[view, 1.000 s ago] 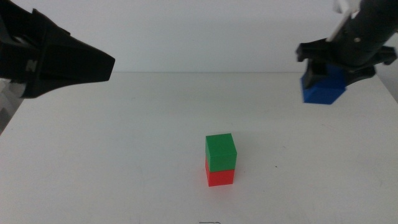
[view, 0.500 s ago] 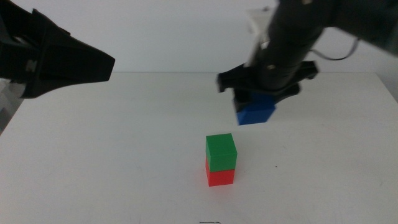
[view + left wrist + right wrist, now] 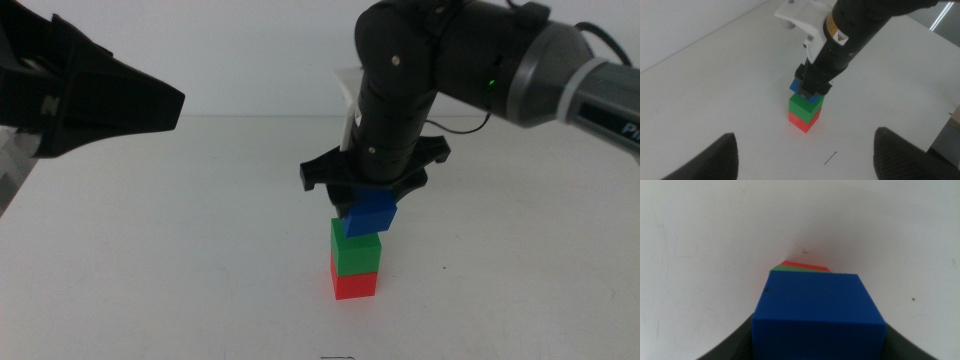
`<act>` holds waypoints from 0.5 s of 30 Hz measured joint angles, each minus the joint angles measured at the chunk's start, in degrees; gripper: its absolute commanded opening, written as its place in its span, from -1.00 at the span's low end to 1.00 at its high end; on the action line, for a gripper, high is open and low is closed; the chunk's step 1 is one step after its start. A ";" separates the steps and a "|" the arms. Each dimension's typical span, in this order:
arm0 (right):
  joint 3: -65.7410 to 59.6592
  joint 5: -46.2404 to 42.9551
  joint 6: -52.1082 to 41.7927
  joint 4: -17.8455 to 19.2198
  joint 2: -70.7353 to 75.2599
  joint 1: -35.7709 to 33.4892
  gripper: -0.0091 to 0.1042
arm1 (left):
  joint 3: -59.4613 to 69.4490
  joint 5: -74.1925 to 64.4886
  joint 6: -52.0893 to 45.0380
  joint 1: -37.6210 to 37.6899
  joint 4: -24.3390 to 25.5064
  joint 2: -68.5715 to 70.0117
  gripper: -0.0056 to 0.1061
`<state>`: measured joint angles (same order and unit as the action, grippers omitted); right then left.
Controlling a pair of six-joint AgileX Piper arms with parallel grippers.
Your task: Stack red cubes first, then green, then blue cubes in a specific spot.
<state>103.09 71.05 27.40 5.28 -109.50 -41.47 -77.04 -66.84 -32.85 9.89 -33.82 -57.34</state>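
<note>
The table [image 3: 150, 260] is bare white apart from one small stack near its middle. Over that stack hangs the right arm [image 3: 440, 60], reaching in from the right and bent down, its gripper [image 3: 368, 205] clamped on the blue cube [image 3: 372, 213]. The left gripper [image 3: 805, 155] waits off to the left, jaws spread wide with nothing between them.

Two thirds of the job look done: the green cube [image 3: 355, 250] sits squarely on the red cube [image 3: 354, 284], which rests on the table at the chosen spot. The blue one is right above the green, close to it or perhaps just touching (I can't tell which), and looks shifted slightly to the right and turned a little off square.

From the right wrist view, the blue face fills the lower middle of the picture, with slivers of green and red peeking out beyond it.

What's left, I'd say: settle blue flat on green, let go, and lift away without nudging the stack.
</note>
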 measured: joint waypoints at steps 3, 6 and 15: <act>0.00 0.00 0.00 -0.11 -0.54 -0.49 -0.86 | 0.00 0.00 0.00 0.00 0.00 0.00 0.73; 0.00 0.00 0.00 -0.34 -1.07 -0.57 -0.86 | 0.00 0.00 0.00 0.00 0.00 0.00 0.73; 0.00 -0.04 0.00 -0.89 -2.15 -1.08 -0.86 | 0.00 0.00 0.00 0.00 0.00 0.00 0.73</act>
<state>103.09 71.01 27.40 4.39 -111.65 -42.54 -77.04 -66.84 -32.85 9.89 -33.82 -57.34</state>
